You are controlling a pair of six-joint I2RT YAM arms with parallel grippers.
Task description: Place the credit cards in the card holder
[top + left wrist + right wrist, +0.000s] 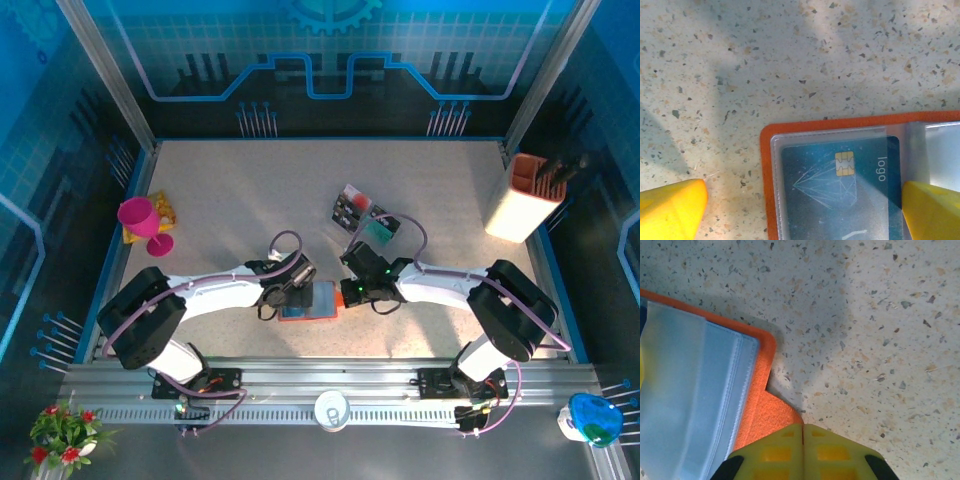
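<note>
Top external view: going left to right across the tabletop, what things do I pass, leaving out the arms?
pink goblet → card holder → teal card → orange-and-white container

A speckled beige tabletop [240,190] bears an open orange folding card holder [312,303] near centre. Beyond it lie thin plastic cards [355,207]; at left stands a pink goblet [140,218].
</note>
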